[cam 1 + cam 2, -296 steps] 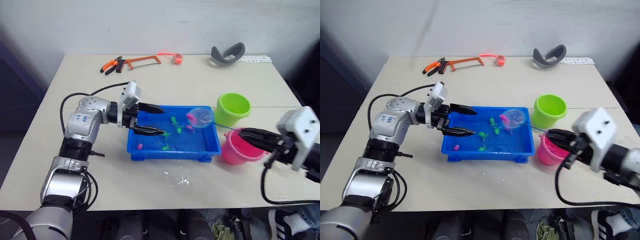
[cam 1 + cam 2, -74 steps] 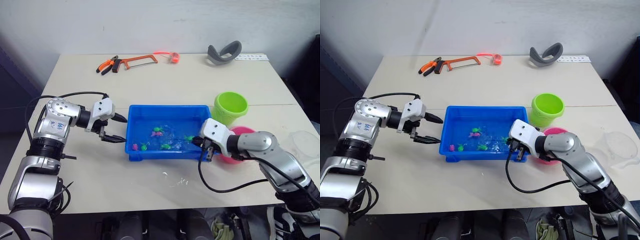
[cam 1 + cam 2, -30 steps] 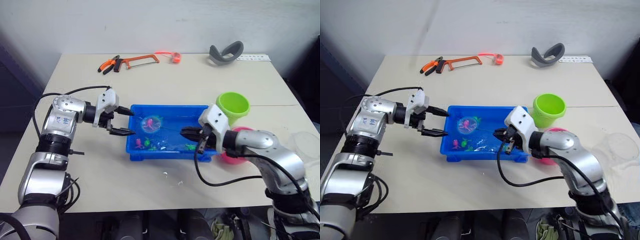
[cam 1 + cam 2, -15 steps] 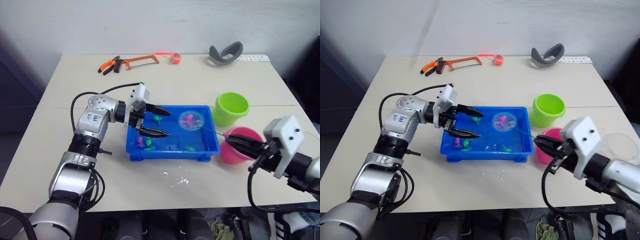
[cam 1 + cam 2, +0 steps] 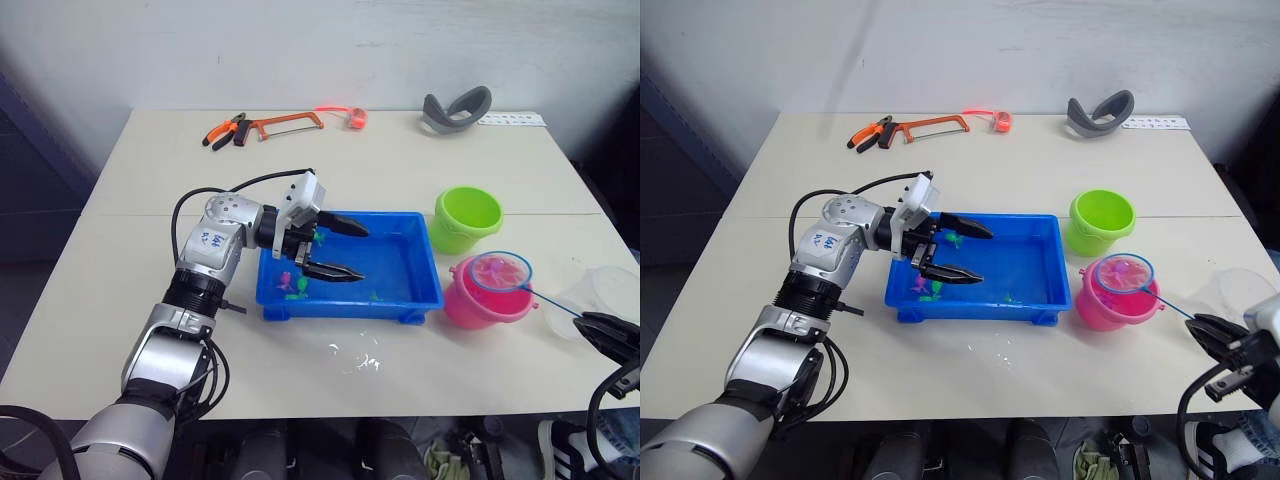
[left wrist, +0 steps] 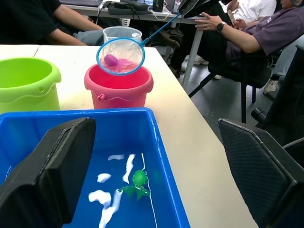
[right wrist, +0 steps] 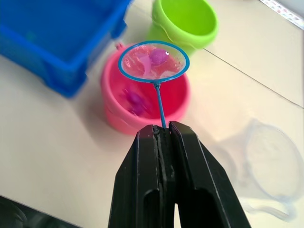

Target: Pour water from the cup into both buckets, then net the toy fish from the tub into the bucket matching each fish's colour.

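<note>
The blue tub (image 5: 405, 262) sits mid-table with small green and pink toy fish (image 5: 294, 287) at its left end and one green fish (image 6: 138, 183) further in. My left gripper (image 5: 361, 252) hangs open over the tub, holding nothing. My right gripper (image 7: 161, 129) is shut on the net's thin handle. The net hoop (image 5: 500, 271) hovers just above the pink bucket (image 5: 480, 305) with a pink fish (image 7: 157, 56) in its mesh. Another pink fish (image 7: 134, 100) lies inside that bucket. The green bucket (image 5: 467, 218) stands behind it. The clear cup (image 5: 606, 294) rests at the table's right edge.
An orange hacksaw (image 5: 285, 124), pliers (image 5: 225, 131), a small orange-red item (image 5: 350, 115) and a grey curved object (image 5: 455, 106) lie along the far edge. Spilled water (image 5: 355, 355) marks the table in front of the tub. People (image 6: 247, 33) sit beyond the right side.
The net has swung right with the pink fish, from above the tub to above the pink bucket, as my right arm drew back. My left gripper edged right over the tub.
</note>
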You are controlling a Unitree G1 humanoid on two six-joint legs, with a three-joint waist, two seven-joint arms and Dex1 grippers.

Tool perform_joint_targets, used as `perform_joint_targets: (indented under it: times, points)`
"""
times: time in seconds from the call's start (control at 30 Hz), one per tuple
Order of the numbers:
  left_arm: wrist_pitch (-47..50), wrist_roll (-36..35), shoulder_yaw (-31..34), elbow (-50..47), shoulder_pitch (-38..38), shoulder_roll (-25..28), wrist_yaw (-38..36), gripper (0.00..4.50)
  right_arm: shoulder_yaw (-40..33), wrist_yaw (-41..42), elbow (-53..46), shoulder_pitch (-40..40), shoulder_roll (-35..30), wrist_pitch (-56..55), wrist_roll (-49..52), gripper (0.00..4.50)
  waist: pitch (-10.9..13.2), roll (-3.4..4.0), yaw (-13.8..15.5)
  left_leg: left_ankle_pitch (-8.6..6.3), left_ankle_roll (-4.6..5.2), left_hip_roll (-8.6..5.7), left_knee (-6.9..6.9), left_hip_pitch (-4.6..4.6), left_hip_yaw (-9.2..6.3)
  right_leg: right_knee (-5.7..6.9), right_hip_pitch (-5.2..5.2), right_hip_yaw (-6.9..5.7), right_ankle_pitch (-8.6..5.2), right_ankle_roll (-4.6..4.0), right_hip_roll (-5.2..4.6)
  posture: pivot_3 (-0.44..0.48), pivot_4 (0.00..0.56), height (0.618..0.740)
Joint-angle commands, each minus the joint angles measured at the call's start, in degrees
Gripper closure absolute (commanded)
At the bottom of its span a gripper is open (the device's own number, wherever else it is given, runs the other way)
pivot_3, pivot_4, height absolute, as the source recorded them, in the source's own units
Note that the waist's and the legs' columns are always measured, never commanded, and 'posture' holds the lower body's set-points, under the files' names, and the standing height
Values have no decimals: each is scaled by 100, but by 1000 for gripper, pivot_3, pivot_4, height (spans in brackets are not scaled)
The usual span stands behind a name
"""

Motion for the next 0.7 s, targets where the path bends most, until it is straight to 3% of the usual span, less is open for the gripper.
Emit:
perform_joint_targets:
  times: [0.03, 0.13, 0.3, 0.53, 0.7]
  points:
    - [-161, -1, 9, 90, -248, -16, -58, 23, 207, 93, -246, 283, -157, -1147, -1061, 4500, 0, 0, -2, 1, -2, -1, 0, 0, 0, 1, 0, 0, 0, 0, 0, 0, 150, 740]
    - [-251, 26, 8, 200, -341, -17, -45, 23, 361, 210, 93, 827, -504, -2743, -2759, 4500, 1, 2, 10, 10, -20, -3, -1, -1, 3, -1, -4, 1, 0, 0, 0, 0, 150, 740]
    - [-322, 25, 10, 258, -395, -7, -20, 23, 247, 224, 903, 1163, -607, -4830, -4231, 4500, 2, -3, 18, 9, -22, -4, -1, -2, 3, -11, 0, -1, 0, 1, 2, 0, 150, 740]
    - [-333, 29, 7, 154, -336, 57, -5, 23, -55, 61, 1514, 770, -806, -6147, -4831, 4500, 3, -4, -3, 11, -26, -2, 0, -1, 2, -9, 0, -1, 0, 1, 3, 0, 150, 740]
    - [-298, 13, -9, 72, -306, 54, 31, 23, 116, 180, 1708, 640, -726, -6787, -4902, 4500, 4, -5, -2, 12, -30, 3, -1, 1, -1, -8, 0, -2, -2, -2, 6, 0, 150, 740]
